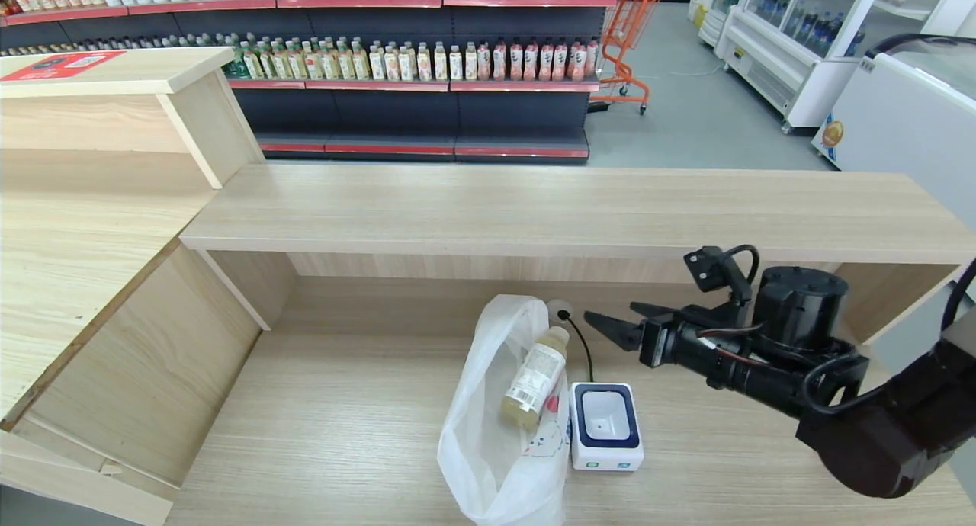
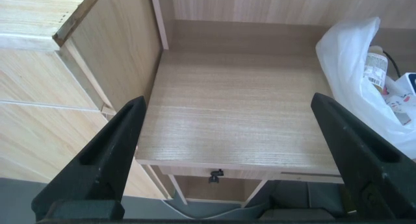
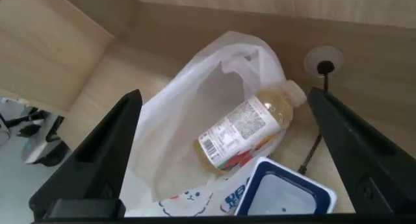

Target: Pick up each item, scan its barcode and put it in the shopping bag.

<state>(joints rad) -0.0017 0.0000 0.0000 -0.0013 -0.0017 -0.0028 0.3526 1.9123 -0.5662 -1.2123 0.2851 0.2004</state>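
Our right gripper [image 1: 608, 311] hangs with its two fingers spread wide and nothing between them, near the mouth of the shopping bag [image 1: 476, 442] and behind the scanner [image 1: 605, 425]. Our left gripper [image 2: 227, 104] is likewise wide and empty over the counter [image 2: 240, 113], well apart from the bag.

The bottle [image 1: 536, 375] lies tilted inside the bag with its cap toward the back wall and its label and barcode facing up. The bag sits just beside the scanner.

We judge the bottle a stiff plastic one, full of pale drink, so it has some weight. It is round and smooth and may roll or slip. The labelled middle, gripped across its width, looks the surest place to hold. The bag is thin, soft film and will crumple or drag if a finger catches it.
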